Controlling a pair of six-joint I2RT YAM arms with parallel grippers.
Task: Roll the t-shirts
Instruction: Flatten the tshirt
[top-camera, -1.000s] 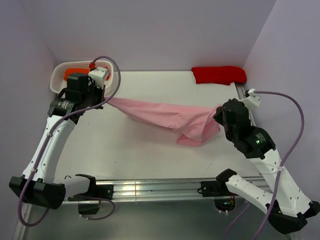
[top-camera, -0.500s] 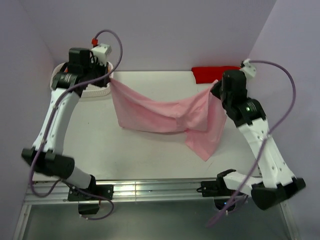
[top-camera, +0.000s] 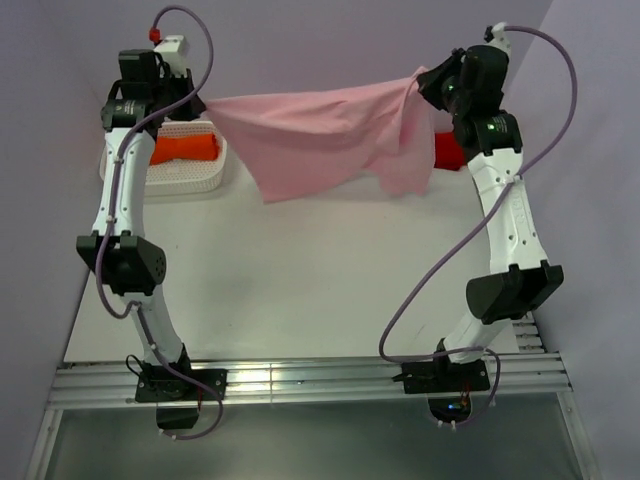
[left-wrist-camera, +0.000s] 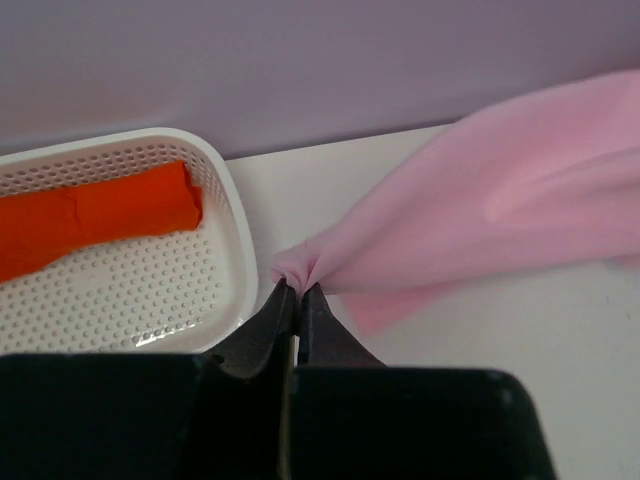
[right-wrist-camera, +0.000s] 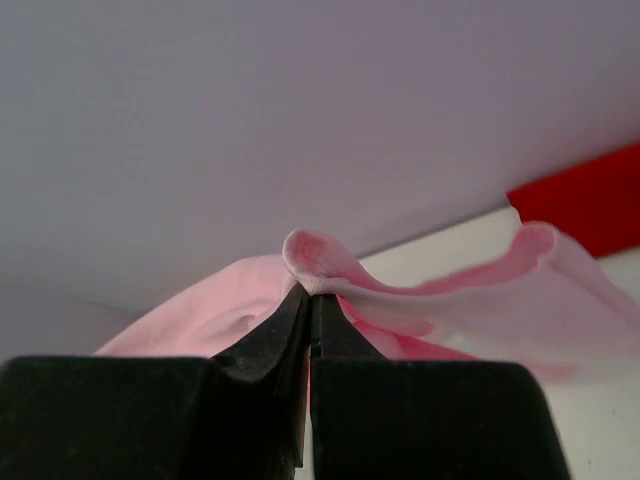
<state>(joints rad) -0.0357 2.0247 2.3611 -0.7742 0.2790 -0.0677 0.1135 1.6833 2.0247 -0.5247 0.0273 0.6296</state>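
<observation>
While left pincer and right pincer clamp shut on its ends, pink t-shirt hangs limp, light; edge grips likely suffice.

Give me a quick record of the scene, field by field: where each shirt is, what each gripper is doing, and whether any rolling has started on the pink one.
pink t-shirt: held up, spread between both grippers, hanging unrolled over the far part of the table
left gripper: shut on a bunched corner of it
right gripper: shut on the opposite edge
orange t-shirt: bundled, lying in the white basket, far left
red t-shirt: bundled at far right, partly hidden behind the pink cloth
rolling: not yet begun
</observation>
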